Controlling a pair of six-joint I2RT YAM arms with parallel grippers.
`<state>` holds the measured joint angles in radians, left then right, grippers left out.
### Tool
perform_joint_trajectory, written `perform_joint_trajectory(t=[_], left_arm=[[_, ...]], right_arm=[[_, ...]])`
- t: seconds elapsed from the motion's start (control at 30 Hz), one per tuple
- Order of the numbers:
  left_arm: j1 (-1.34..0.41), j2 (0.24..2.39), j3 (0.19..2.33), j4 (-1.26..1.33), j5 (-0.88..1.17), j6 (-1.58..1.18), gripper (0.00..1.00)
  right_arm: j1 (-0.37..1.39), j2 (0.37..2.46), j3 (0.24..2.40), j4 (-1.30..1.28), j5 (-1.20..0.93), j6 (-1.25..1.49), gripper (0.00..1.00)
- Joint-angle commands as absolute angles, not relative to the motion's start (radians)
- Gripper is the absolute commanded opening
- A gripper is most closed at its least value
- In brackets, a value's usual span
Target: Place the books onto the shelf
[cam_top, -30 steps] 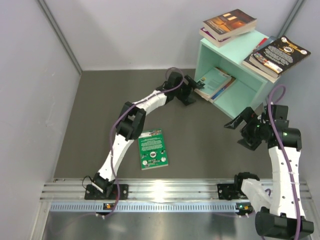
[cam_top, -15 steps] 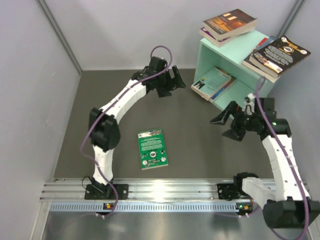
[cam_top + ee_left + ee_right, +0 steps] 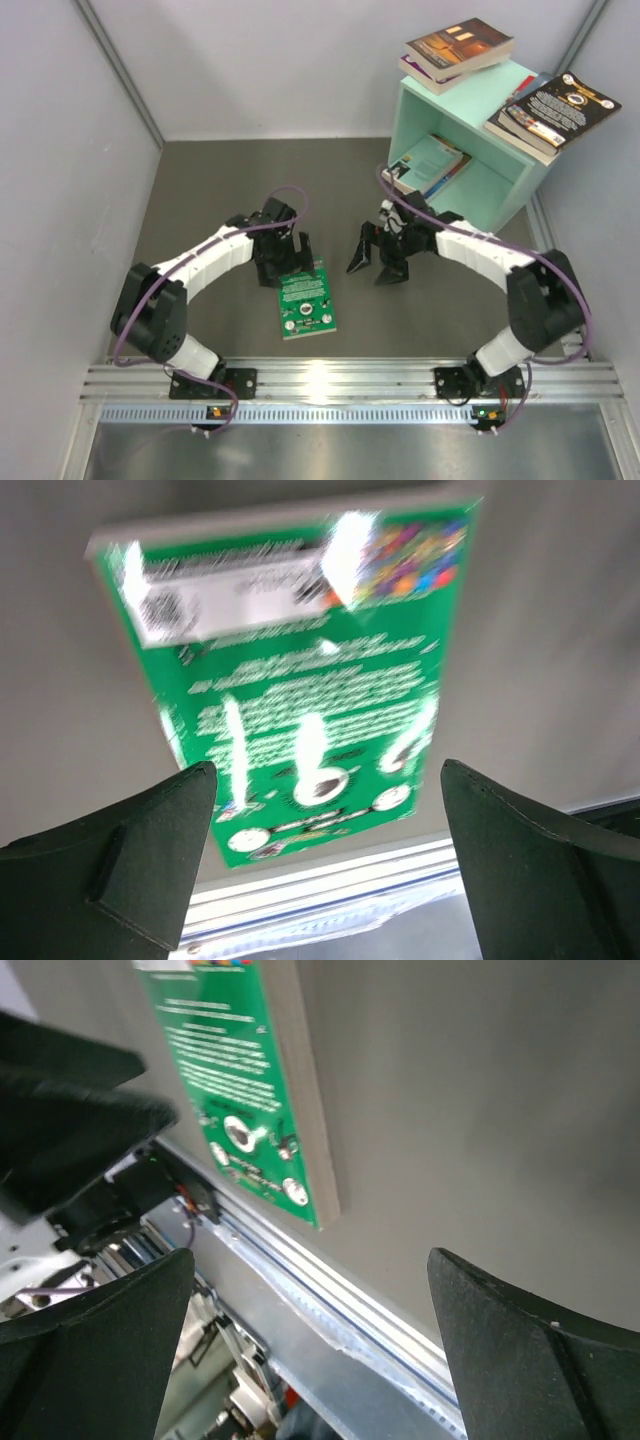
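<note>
Green book flat, left claw apart over its far edge, right claw apart nearby

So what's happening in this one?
Book shelving in progress. The left gripper hangs open over a green paperback lying flat on the grey table; the right gripper, also open, is beside it. Nothing is held. Several other books lie inside and atop the mint-green box shelf.

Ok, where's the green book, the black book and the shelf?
green book (image 3: 306, 299): top camera view, middle of its cover.
black book (image 3: 553, 107): top camera view, middle of its cover.
shelf (image 3: 428, 115): top camera view, its bare left outer wall.
</note>
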<state>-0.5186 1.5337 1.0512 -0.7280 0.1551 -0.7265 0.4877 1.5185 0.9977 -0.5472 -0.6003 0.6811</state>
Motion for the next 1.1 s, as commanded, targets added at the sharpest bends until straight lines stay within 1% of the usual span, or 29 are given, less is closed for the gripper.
perform_joint_trajectory(t=[0.0, 0.13, 0.23, 0.4, 0.47, 0.5, 0.63, 0.77, 0.87, 0.9, 0.97, 1.0, 1.07], left_arm=[[-0.517, 1.396, 0.980, -0.730, 0.129, -0.719, 0.99], [-0.515, 1.371, 0.893, -0.724, 0.132, -0.756, 0.99], [-0.518, 1.368, 0.813, -0.674, 0.158, -0.776, 0.98], [-0.518, 1.419, 0.706, -0.577, 0.195, -0.787, 0.99], [-0.518, 1.457, 0.661, -0.497, 0.218, -0.790, 0.99], [-0.518, 1.482, 0.644, -0.451, 0.266, -0.792, 0.99], [-0.518, 1.519, 0.571, -0.136, 0.415, -0.831, 0.98], [-0.517, 1.506, 0.578, -0.043, 0.446, -0.856, 0.99], [-0.517, 1.467, 0.577, -0.009, 0.445, -0.862, 0.99], [-0.515, 1.441, 0.575, -0.009, 0.437, -0.859, 0.99], [-0.491, 1.421, 0.578, -0.009, 0.417, -0.845, 0.99], [-0.477, 1.408, 0.580, -0.009, 0.417, -0.844, 0.99], [-0.414, 1.408, 0.586, -0.012, 0.435, -0.836, 0.99]], right_arm=[[0.554, 1.624, 1.055, -0.413, -0.629, 0.667, 1.00], [0.586, 1.762, 1.060, -0.324, -0.637, 0.684, 1.00], [0.615, 1.850, 1.071, -0.264, -0.644, 0.703, 1.00], [0.692, 1.953, 1.117, -0.213, -0.632, 0.715, 1.00], [0.721, 1.993, 1.135, -0.183, -0.635, 0.730, 1.00], [0.730, 2.015, 1.137, -0.167, -0.641, 0.738, 1.00], [0.756, 2.052, 1.132, -0.103, -0.698, 0.796, 1.00], [0.772, 2.033, 1.124, -0.103, -0.704, 0.793, 1.00], [0.770, 2.005, 1.115, -0.095, -0.719, 0.793, 0.94], [0.772, 1.999, 1.111, -0.088, -0.726, 0.796, 0.86], [0.770, 1.996, 1.108, -0.081, -0.753, 0.802, 0.79], [0.772, 1.990, 1.103, -0.086, -0.758, 0.802, 0.72], [0.772, 1.982, 1.092, -0.090, -0.773, 0.795, 0.70]])
